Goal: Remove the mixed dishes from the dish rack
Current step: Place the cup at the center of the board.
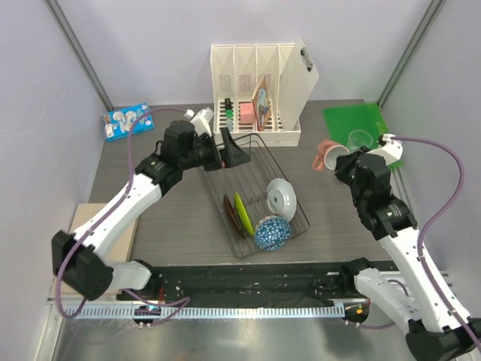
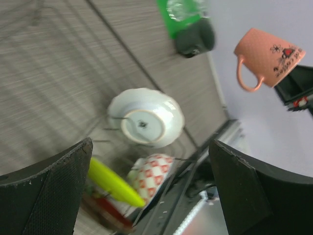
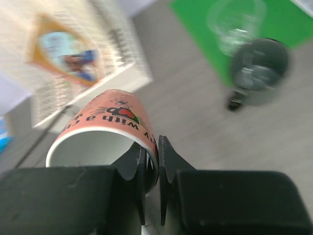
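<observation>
Right gripper (image 3: pixel 151 156): jaws closed on the rim of the pink mug (image 3: pixel 105 120), one finger inside the mouth and one outside on the printed wall. The mug lies tilted on its side with the mouth turned toward the wrist. In the left wrist view it shows against the wall with its handle hanging down and nothing under it, so it looks lifted off the table (image 1: pixel 180 210). From above, the mug sits to the right of the dish rack (image 1: pixel 252 177), outside it, near the near-left corner of the green mat (image 1: pixel 353 119). A clear glass (image 3: pixel 234 24) stands on that mat, and a dark grey mug (image 3: pixel 259 71) is just beside it at the mat's edge; both are apart from the right gripper. Left gripper (image 2: pixel 150 147): jaws spread wide, holding nothing, above the far left corner of the rack, close to the cream file holder (image 1: pixel 255 90) behind it. Four dishes are in the near half of the rack, well apart from the left fingers: a white plate (image 1: pixel 282 197) leaning on the prongs at right, a blue patterned bowl (image 1: pixel 271 233) tipped on edge at the near side, and a lime-green plate (image 1: pixel 239 209) standing on edge beside a red floral plate (image 1: pixel 231 214) at left.
</observation>
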{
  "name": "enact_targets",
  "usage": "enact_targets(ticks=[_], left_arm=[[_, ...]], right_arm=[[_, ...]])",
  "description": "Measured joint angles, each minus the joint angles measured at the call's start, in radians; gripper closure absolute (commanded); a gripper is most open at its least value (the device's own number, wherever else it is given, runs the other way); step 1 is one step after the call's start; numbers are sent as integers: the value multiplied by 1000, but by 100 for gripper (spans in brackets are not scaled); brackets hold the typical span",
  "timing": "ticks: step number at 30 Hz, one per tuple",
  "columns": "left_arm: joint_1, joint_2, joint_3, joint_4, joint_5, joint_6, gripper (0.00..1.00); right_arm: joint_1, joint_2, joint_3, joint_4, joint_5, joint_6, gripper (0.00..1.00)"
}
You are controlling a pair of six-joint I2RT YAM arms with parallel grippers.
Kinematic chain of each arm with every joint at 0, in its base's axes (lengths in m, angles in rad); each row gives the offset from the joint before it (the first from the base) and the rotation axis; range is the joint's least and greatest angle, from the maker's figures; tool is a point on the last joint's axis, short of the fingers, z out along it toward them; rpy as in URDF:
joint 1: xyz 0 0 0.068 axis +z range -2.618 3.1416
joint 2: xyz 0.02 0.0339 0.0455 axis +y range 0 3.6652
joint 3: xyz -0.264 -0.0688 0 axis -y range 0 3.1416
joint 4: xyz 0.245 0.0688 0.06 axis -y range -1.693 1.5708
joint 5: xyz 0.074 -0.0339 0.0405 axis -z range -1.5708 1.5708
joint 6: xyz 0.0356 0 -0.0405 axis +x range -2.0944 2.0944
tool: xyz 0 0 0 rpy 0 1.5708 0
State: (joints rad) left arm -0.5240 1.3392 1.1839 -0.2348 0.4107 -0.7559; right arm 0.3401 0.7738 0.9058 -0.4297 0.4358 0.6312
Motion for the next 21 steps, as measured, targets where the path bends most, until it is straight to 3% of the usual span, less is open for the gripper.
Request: enact_targets(ticks=[2, 7, 12, 21], left_arm=[[-5, -71, -5, -119, -96, 65, 0], [-4, -214, -80, -219, -216, 130, 0], [-4, -278, -150, -262, -262, 141, 0], [-11, -284, -189, -303, -273, 140, 0]], right_arm=[[-105, 14, -15, -78, -15, 15, 99], [-369, 68, -92, -179, -95, 87, 99], [-421, 117, -117, -262, -133, 172, 99], [-460, 261, -97, -372, -64, 240, 99]])
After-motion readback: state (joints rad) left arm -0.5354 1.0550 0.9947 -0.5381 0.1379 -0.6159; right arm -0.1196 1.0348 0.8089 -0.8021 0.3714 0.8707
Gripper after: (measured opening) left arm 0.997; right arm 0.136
